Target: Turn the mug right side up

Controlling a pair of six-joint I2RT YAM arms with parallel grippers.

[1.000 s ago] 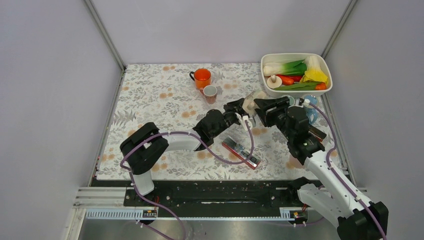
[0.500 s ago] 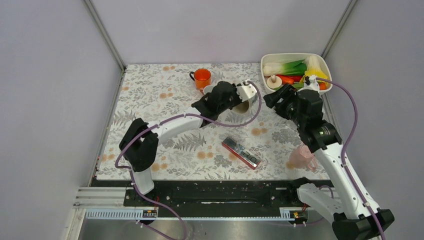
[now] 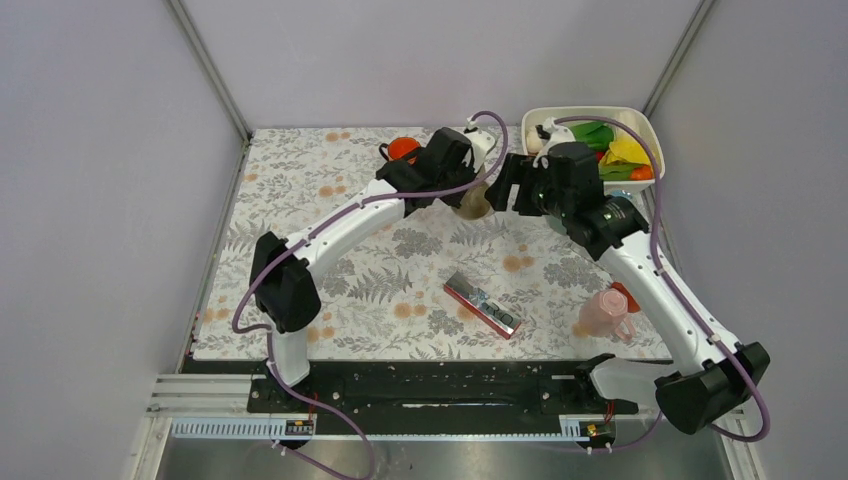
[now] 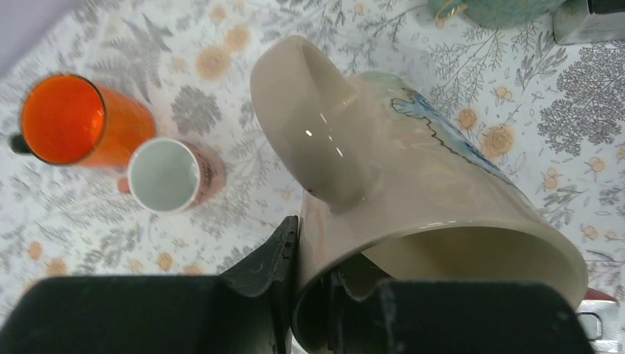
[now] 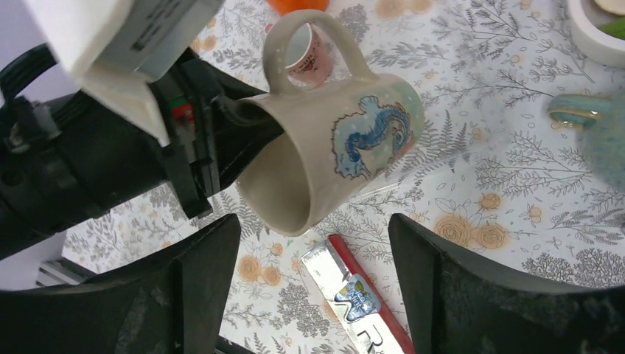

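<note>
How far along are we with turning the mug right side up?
Done: the left gripper has the mug by its rim, lifted off the table. In hand: it hangs tilted on its side, right gripper open near it. Left: tip it upright, set it down.

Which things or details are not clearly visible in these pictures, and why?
- Top view: the mug is mostly covered by the left gripper and the right arm.
- Teal mug: cut by the frame edge in both wrist views; almost wholly under the right arm in the top view.
- Red pack: print too small in the top view; cut by the bottom edge in the right wrist view.
</note>
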